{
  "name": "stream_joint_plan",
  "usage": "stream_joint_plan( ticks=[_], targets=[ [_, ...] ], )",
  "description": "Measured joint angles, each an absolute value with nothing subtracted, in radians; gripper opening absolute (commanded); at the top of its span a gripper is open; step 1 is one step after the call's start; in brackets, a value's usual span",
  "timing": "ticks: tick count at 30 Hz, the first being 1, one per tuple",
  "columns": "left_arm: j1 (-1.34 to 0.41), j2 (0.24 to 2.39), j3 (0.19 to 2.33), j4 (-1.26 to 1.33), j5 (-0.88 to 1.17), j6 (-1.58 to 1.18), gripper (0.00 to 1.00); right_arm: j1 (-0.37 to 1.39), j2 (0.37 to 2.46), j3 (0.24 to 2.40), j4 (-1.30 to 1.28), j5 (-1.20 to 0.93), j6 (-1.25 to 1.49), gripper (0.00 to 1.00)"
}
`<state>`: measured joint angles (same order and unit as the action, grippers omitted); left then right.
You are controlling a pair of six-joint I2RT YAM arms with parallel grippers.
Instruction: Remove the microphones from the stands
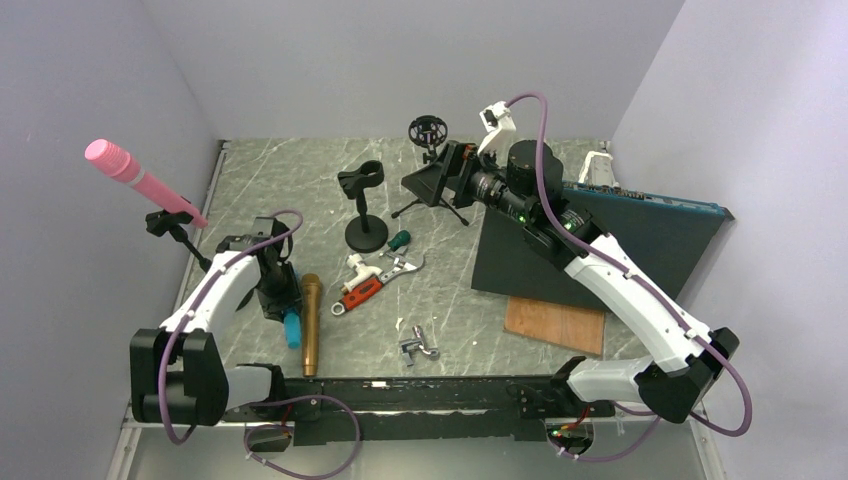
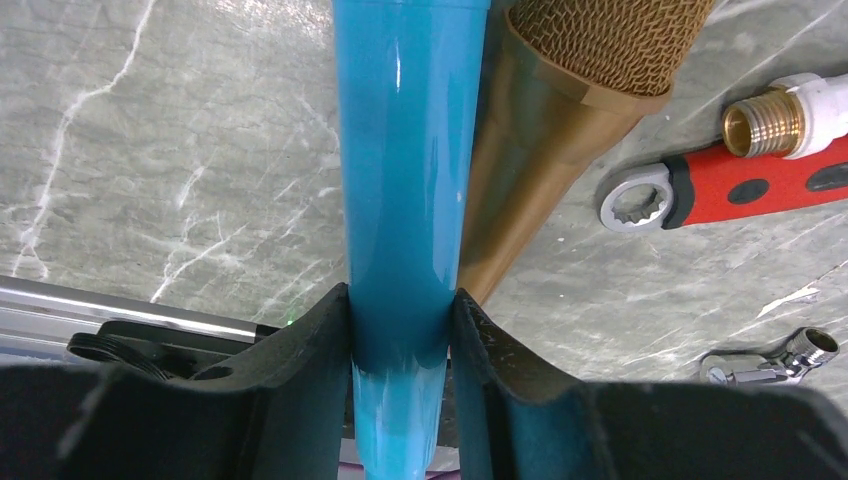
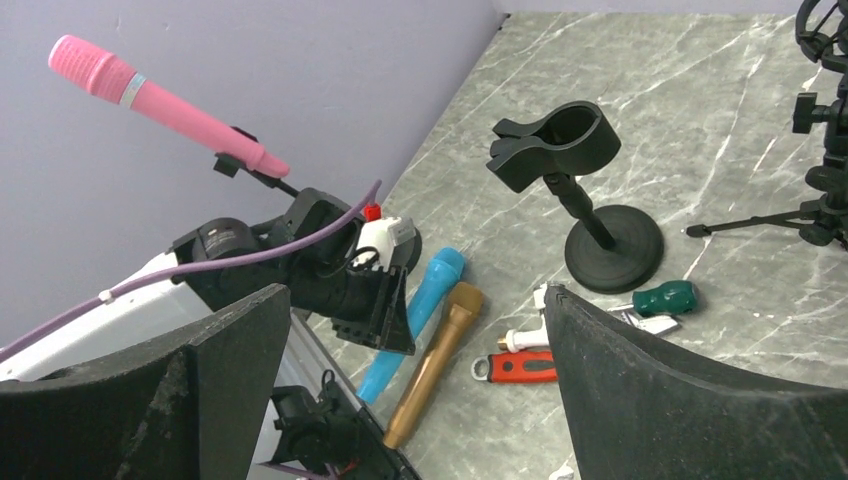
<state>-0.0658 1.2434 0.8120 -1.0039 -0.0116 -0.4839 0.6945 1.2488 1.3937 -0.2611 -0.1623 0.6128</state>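
Gripping the blue microphone (image 2: 405, 150) down at the desk (image 1: 480, 320), already out of the empty stand (image 1: 366, 233) and to its near left.
Pinching the middle of its handle in the left jaws, closed to a narrow gap, with the body lying just beside the gold microphone (image 1: 311, 325); risking a slip of that glossy handle out of the pinch, or a knock rolling the gold one on letting go. Hanging beyond the empty stand with the right jaws spread wide, holding nothing. Judging the pink microphone (image 1: 148, 185), clipped in its holder (image 1: 165, 222) far left of the empty stand, as possibly next: risking tipping that holder by pulling sideways instead of straight out.
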Motion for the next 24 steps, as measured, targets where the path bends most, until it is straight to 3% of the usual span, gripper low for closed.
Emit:
stream_joint_plan(
  ticks=[1,13,24],
  targets=[
    [-0.066,1.252,0.812,-1.003,-0.011,-0.484,0.12,0.694,1.25,1.394,-0.262,-0.163,0.613,0.98],
    [-0.066,1.261,0.812,-0.996,0.006,-0.482,0.54,0.694,1.264,1.422,-0.307,-0.176,0.557,0.98],
    [-0.066,1.231,0.812,-0.98,0.03,-0.482,0.6,0.691,1.266,1.464,-0.309,-0.175,0.512,0.98]
  ],
)
